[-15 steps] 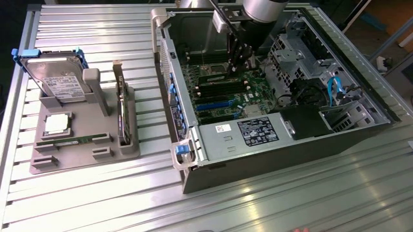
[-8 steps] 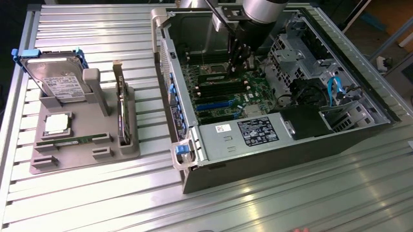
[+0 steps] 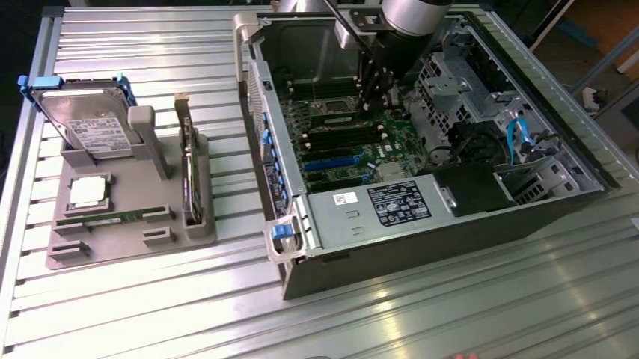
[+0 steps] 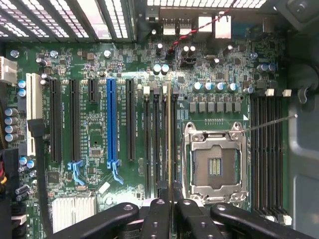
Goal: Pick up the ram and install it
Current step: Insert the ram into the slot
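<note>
The ram (image 4: pixel 169 139) is a thin green stick seen edge-on, and my gripper (image 4: pixel 169 201) is shut on its end between the black fingers (image 4: pixel 157 219). It hangs just above the row of black memory slots (image 4: pixel 155 144), lined up along them, beside the empty processor socket (image 4: pixel 215 162). Whether it touches a slot I cannot tell. In the exterior view my gripper (image 3: pixel 378 86) reaches down into the open computer case (image 3: pixel 299 262), over the green motherboard (image 3: pixel 349 142).
More memory slots (image 4: pixel 266 149) lie on the socket's other side, and blue and black expansion slots (image 4: pixel 110 124) lie nearby. On the exterior view's left, a grey holder (image 3: pixel 130 239) carries a hard drive (image 3: pixel 90 123), a silver chip (image 3: pixel 88 191) and an upright dark card (image 3: pixel 190 179).
</note>
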`<control>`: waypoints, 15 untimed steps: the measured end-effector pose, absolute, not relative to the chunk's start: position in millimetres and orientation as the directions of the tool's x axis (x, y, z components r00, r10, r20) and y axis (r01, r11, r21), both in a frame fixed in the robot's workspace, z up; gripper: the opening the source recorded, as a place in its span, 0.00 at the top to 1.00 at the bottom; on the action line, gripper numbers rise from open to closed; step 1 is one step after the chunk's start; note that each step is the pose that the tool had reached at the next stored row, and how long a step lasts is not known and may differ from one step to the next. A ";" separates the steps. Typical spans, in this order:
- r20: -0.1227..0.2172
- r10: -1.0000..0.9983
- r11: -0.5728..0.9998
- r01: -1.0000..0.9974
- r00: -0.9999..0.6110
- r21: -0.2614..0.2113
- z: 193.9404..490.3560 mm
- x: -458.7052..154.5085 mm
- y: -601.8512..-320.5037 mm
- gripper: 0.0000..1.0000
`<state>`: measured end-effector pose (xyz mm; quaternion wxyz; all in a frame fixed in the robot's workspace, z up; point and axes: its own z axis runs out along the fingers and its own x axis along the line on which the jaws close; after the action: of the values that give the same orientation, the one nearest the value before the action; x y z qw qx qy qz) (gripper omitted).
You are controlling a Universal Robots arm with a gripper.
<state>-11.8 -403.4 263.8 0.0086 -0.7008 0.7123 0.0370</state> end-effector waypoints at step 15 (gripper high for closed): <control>-0.064 -0.998 0.015 -0.999 -0.018 0.041 263.7 -8.8 -411.3 0.88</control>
<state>-8.8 -411.3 263.7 0.0087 -0.7008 0.7123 0.0370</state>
